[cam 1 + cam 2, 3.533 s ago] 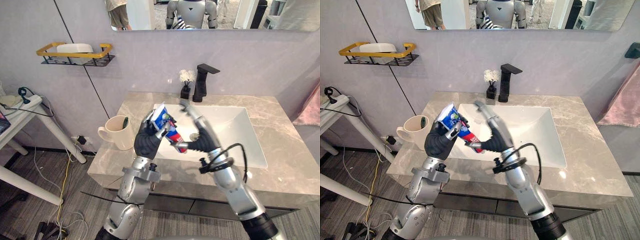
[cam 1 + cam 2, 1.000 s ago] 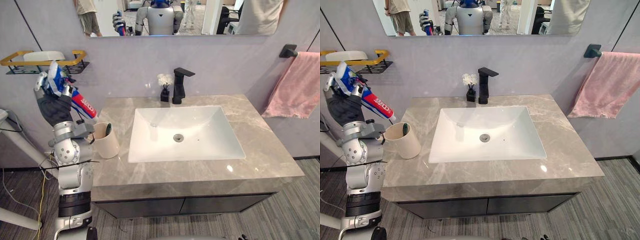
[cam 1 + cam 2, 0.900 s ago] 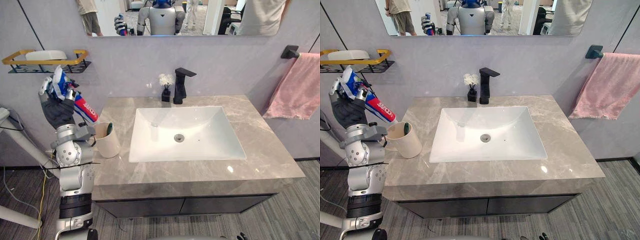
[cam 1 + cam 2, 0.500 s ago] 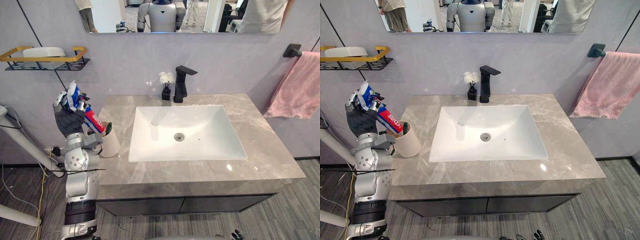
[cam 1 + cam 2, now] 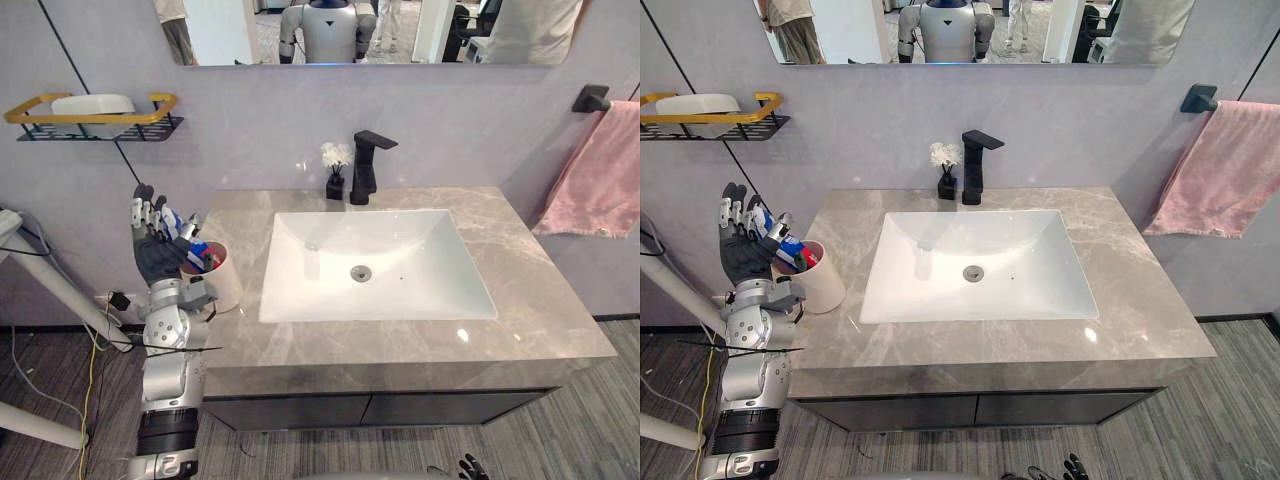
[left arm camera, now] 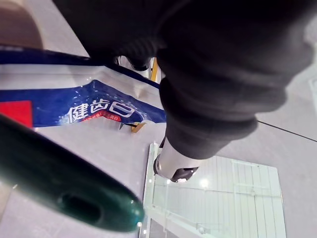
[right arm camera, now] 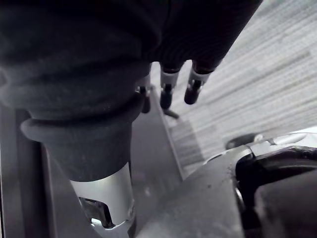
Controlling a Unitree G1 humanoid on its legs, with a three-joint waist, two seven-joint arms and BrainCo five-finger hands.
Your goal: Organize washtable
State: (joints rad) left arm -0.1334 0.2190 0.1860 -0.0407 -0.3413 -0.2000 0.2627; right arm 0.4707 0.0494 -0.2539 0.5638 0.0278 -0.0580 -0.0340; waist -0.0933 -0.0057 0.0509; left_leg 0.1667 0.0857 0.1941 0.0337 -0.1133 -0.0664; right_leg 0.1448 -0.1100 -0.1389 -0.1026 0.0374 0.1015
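Observation:
A white cup (image 5: 222,287) stands on the grey stone washtable (image 5: 400,345), at its left end. A red, white and blue toothpaste tube (image 5: 199,256) sticks out of the cup, leaning left. Beside it in the cup is a dark green handle (image 6: 59,196). My left hand (image 5: 152,240) is just left of the cup's rim, open, with its fingers straight up next to the tube's end. In the left wrist view the tube (image 6: 74,111) lies close past the thumb (image 6: 176,163). My right hand (image 7: 166,91) hangs low by the cabinet front, open and empty.
A white sink (image 5: 370,265) fills the counter's middle. A black faucet (image 5: 365,165) and a small flower vase (image 5: 335,175) stand behind it. A pink towel (image 5: 595,170) hangs at the right. A gold-rimmed wall shelf (image 5: 90,115) and a white side table (image 5: 20,235) are at the left.
My left hand moved sideways from the sink with the toothpaste tube, set it into the cup and straightened its fingers off it. The right hand came down from the sink.

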